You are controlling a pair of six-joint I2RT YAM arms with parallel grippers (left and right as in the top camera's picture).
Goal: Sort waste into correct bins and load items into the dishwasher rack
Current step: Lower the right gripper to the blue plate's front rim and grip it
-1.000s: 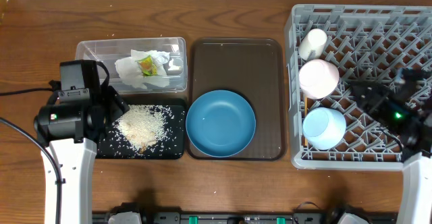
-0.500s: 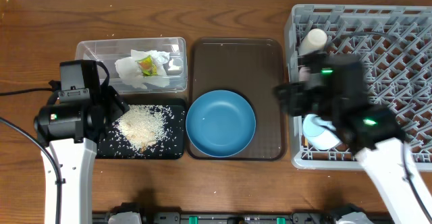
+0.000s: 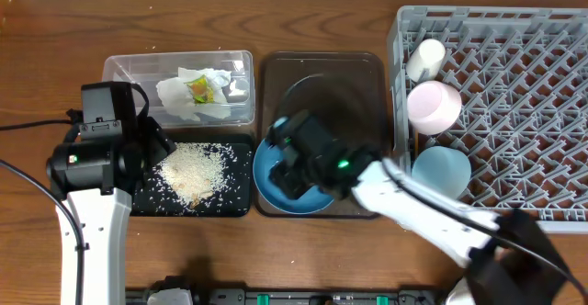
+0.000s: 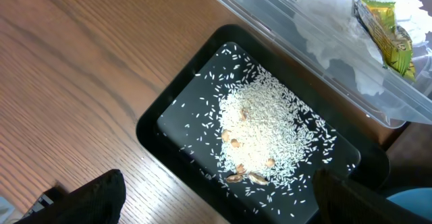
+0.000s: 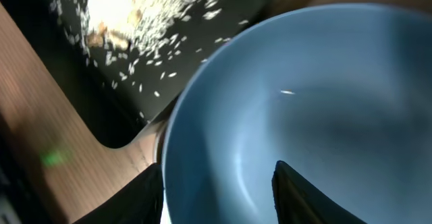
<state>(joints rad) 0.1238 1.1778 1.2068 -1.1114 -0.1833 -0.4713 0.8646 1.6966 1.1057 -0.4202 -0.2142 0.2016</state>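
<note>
The blue plate [image 3: 312, 201] lies in the brown serving tray [image 3: 358, 75]. My right gripper [image 3: 292, 163] is open at the plate's left rim. In the right wrist view its jaws [image 5: 219, 197] straddle the rim of the plate [image 5: 324, 102], one finger outside, one inside. My left gripper [image 3: 154, 144] is open and empty over the black tray [image 3: 234, 204], which holds rice [image 3: 193, 169]. The clear tub [image 3: 119, 66] holds the napkin [image 3: 179, 98] and wrapper [image 3: 198, 88]. The left wrist view shows the open jaws [image 4: 223, 207], rice [image 4: 263, 126] and wrapper [image 4: 381, 21].
The grey rack [image 3: 514, 112] at the right holds the white cup [image 3: 425, 59], pink bowl [image 3: 434, 106] and light-blue bowl [image 3: 441, 172] along its left side. My right arm stretches across the table's front from the lower right. Chopsticks do not show clearly.
My right arm has swung left from over the rack to the blue plate in the brown tray. The left arm has not moved.
</note>
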